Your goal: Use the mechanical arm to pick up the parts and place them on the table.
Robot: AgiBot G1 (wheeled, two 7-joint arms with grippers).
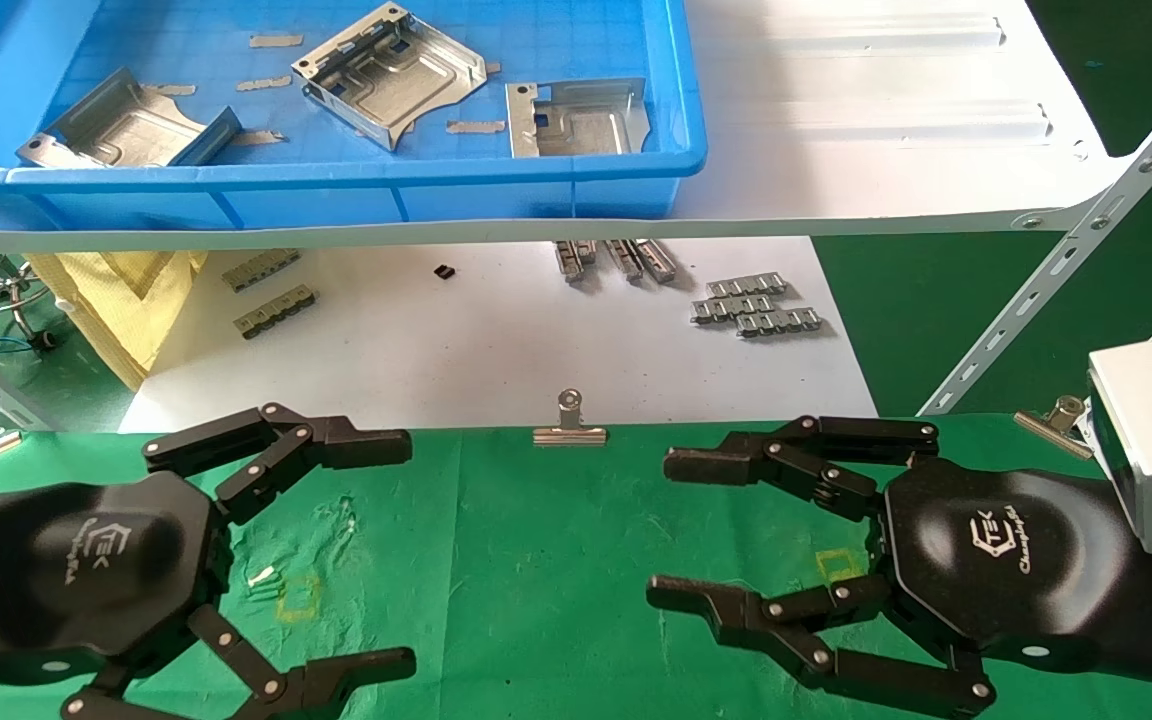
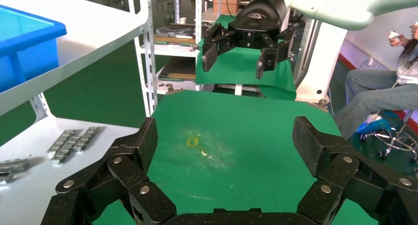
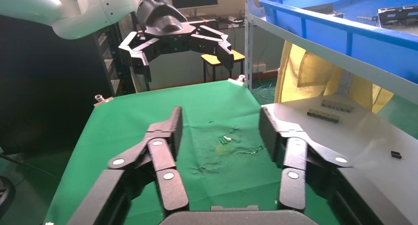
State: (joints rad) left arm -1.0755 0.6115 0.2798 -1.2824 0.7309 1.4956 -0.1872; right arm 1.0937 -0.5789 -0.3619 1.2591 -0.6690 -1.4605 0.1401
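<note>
Three silvery stamped metal parts lie in a blue bin (image 1: 356, 195) on the white shelf: one at the left (image 1: 126, 128), one in the middle (image 1: 391, 72), one at the right (image 1: 576, 118). My left gripper (image 1: 406, 550) is open and empty over the green cloth table (image 1: 536, 540), at its left. My right gripper (image 1: 666, 530) is open and empty over the table's right. Both point toward each other. In the left wrist view my own gripper (image 2: 224, 141) is open; the right gripper (image 2: 236, 57) shows farther off. In the right wrist view my own gripper (image 3: 219, 129) is open.
Small grey ridged strips (image 1: 756, 305) and more strips (image 1: 271, 290) lie on the white sheet below the shelf. A silver binder clip (image 1: 569, 428) holds the cloth's far edge. Yellow square outlines (image 1: 298, 597) mark the cloth. A white slotted shelf brace (image 1: 1066, 250) slants at the right.
</note>
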